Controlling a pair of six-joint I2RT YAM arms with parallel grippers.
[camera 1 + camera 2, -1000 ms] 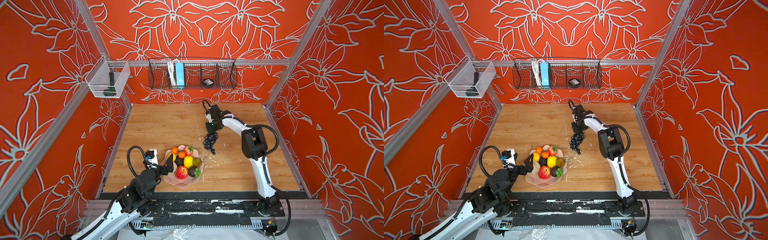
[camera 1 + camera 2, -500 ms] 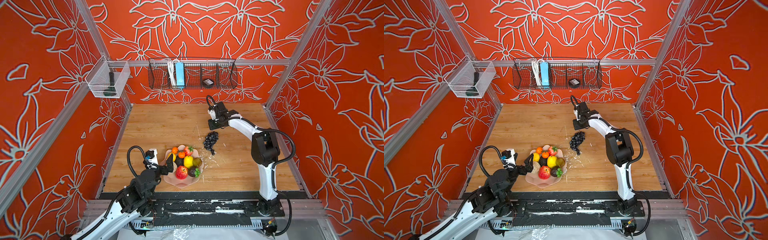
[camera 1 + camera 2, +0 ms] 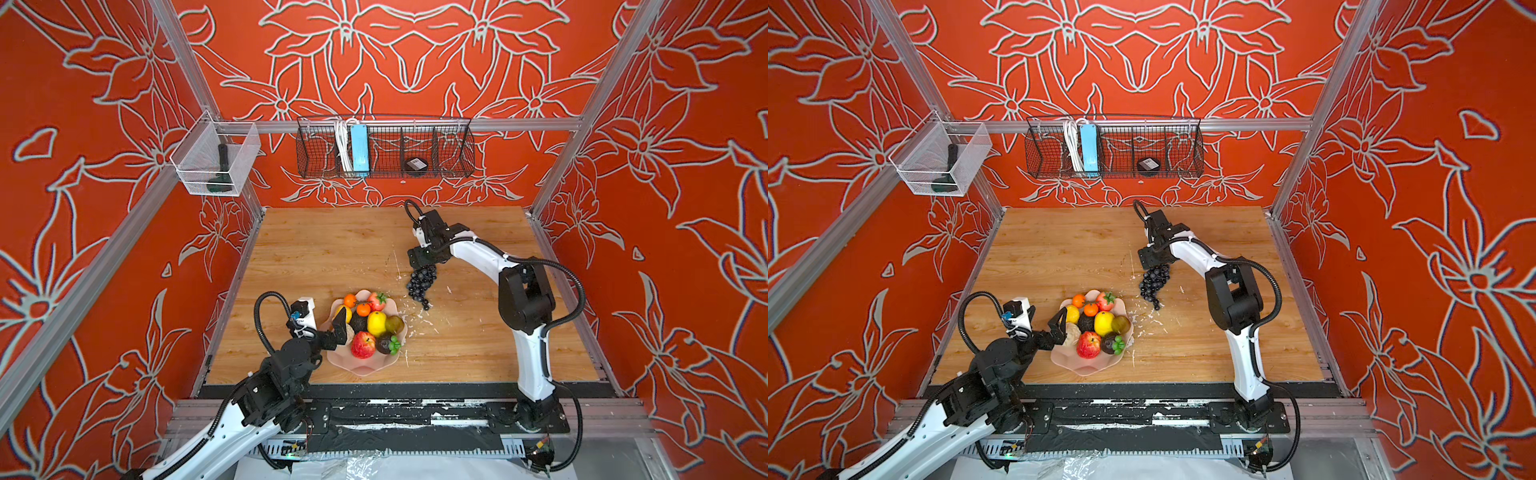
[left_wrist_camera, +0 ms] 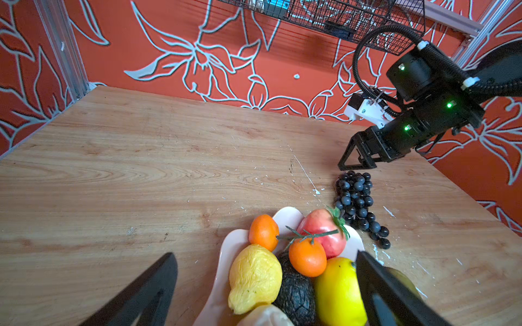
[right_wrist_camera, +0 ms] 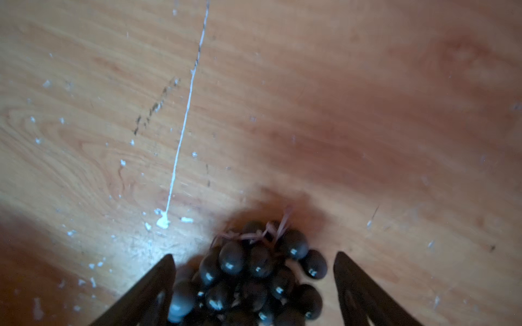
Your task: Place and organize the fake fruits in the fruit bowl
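Right wrist view showed me the change plainly: the right gripper (image 5: 254, 255), clamped shut a second earlier, now had its jaws spread wide, one on either side of the stem end of the grape bunch (image 5: 248, 279), gripping nothing. In both top views the bunch (image 3: 420, 282) (image 3: 1154, 282) lay flat on the table (image 3: 332, 249), let go short of the fruit bowl (image 3: 361, 370). It sat just beside the bowl at about its 1 o'clock, with the trailing grapes near the scalloped rim but apart from it.

My left gripper (image 4: 264, 254) was also wide and empty, hovering over the bowl's 9 o'clock edge. The other fake fruits (image 3: 365, 328) that I could see were already piled in the dish.

I judged the grapes to be the last piece outstanding, so this release did not finish the job. The bunch would need taking again near the stem and carrying toward 7 o'clock. The bare patch at the bowl's 6 o'clock side looked the likeliest spot, though a floppy cluster could easily drape over the rim
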